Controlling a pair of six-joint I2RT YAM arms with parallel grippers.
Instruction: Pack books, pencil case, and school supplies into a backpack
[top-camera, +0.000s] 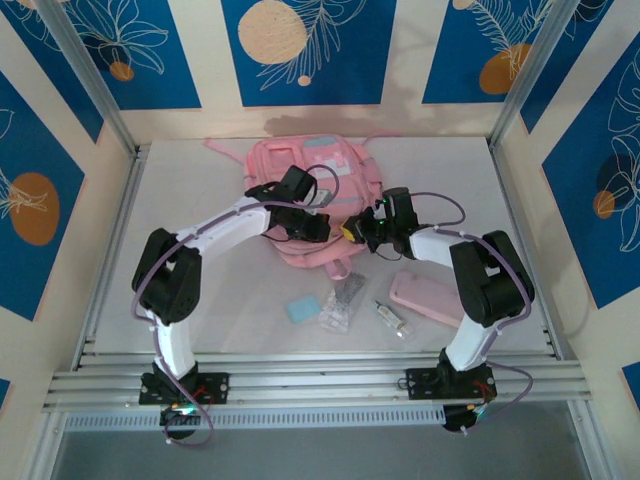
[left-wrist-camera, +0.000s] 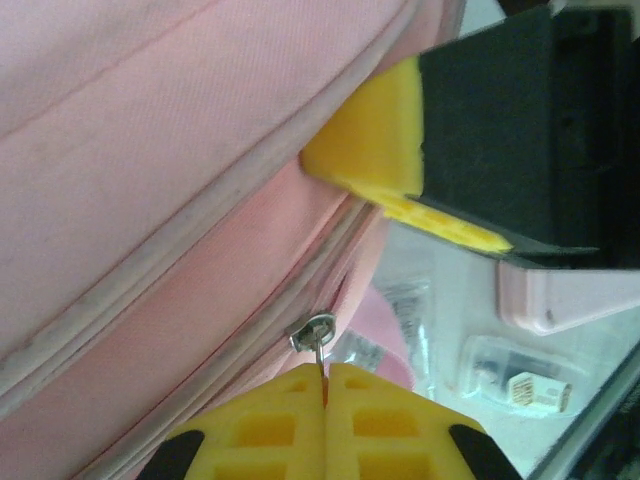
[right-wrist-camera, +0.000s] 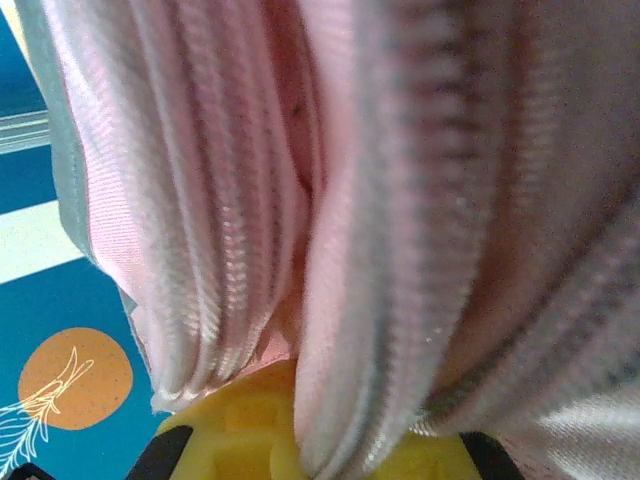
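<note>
Backpack (top-camera: 300, 165), large, soft, pink fabric, is lying at the far middle of the white table (top-camera: 230, 290); likely light and limp. Your left gripper (left-wrist-camera: 325, 385) is pinching its small metal zipper pull (left-wrist-camera: 316, 333); your right gripper (right-wrist-camera: 310, 435) is clamping its fabric, bracing it.

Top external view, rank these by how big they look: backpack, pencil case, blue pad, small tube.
1. backpack, largest by far
2. pencil case
3. blue pad
4. small tube, about as long as the pad but much thinner, so it ranks last by area only
</note>
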